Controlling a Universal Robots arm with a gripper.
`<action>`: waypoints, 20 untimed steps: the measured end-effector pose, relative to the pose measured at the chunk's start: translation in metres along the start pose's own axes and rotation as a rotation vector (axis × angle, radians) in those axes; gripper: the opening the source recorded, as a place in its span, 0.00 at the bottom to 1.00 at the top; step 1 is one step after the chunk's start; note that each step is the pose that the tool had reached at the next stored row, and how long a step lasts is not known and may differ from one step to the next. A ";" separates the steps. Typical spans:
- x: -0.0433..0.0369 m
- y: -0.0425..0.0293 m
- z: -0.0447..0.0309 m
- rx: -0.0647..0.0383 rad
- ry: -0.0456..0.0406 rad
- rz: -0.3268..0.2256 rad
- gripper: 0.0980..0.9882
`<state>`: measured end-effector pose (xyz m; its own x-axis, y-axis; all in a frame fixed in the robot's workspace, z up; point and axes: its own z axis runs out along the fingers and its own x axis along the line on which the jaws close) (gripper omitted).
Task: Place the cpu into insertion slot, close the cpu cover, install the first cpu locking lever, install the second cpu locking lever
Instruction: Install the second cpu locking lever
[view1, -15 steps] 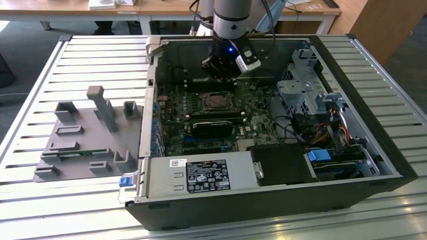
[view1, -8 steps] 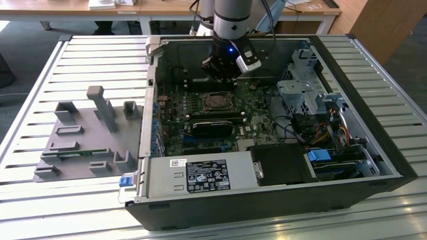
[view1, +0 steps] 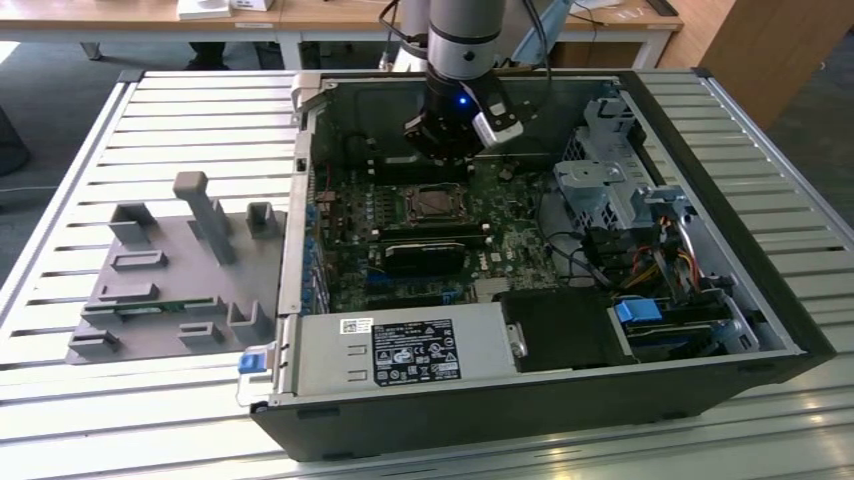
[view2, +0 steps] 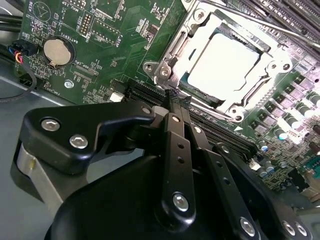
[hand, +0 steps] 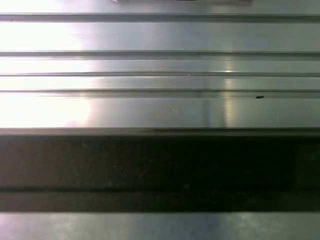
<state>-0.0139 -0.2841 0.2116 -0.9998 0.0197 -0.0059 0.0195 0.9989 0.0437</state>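
In the second wrist view the hand (view2: 176, 102), its fingers together and holding nothing, points at the near edge of the socket, where the cpu (view2: 224, 62) already lies under the closed cpu cover (view2: 272, 65), probably to reach a locking lever.

The arm (view1: 467, 30) reaches straight down into the open computer case (view1: 747, 300), its gripper (view2: 176, 97) hanging with fingers pressed together, holding nothing, just beside the cpu socket (view2: 227, 67).
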 end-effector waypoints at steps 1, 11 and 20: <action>-0.0001 -0.0004 0.0000 0.000 0.0000 0.000 0.02; -0.0009 -0.0057 -0.0002 0.000 -0.0001 0.000 0.02; -0.0014 -0.0110 -0.0004 0.001 -0.0001 0.000 0.02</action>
<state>-0.0127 -0.2951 0.2115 -0.9998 0.0197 -0.0060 0.0194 0.9989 0.0429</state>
